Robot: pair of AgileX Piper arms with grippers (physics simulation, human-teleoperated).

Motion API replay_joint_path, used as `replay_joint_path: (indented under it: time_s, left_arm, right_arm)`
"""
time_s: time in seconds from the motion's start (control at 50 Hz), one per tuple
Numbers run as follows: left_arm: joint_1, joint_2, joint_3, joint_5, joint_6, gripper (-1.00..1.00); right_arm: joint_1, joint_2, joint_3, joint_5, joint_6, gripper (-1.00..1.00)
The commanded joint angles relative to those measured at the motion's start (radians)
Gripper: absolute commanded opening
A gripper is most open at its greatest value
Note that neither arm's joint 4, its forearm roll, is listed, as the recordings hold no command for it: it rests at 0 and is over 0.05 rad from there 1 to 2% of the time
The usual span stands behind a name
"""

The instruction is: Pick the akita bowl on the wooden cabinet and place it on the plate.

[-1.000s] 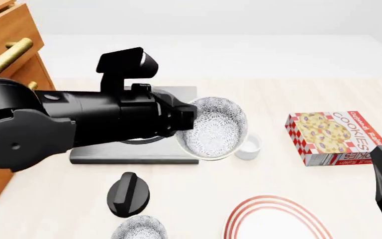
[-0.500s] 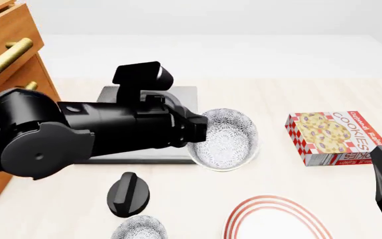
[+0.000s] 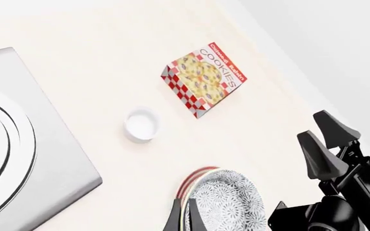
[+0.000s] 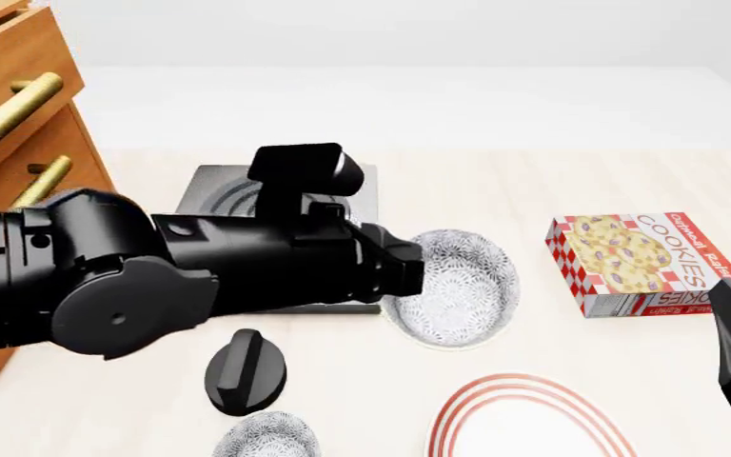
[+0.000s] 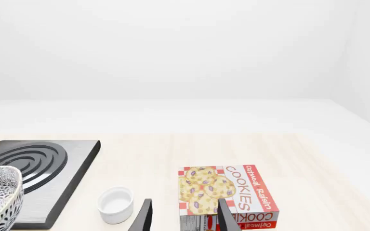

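While your left claw [image 4: 398, 267] apparently pinched the akita bowl [image 4: 457, 286] by its rim, the plate [image 4: 531, 419] lay nearer and rightward.

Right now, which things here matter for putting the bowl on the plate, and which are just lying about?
For the job:
akita bowl, held in the left end effector
plate

Lying about:
wooden cabinet
cookie box
small white cup
stove slab
second speckled bowl
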Motion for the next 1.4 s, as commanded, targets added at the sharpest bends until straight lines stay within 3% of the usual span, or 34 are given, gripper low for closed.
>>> replay_joint_path:
  time_s: [0.02,1.4]
  left_arm:
    - [-0.019,0.029,-0.009,-0.022,-0.005,-1.00]
    - [-0.074,0.200,0.025,-0.161,-0.061,-1.00]
  right_arm:
    - [0.000,0.000,0.000,0.000,0.000,1.00]
    - [0.000,0.000,0.000,0.000,0.000,1.00]
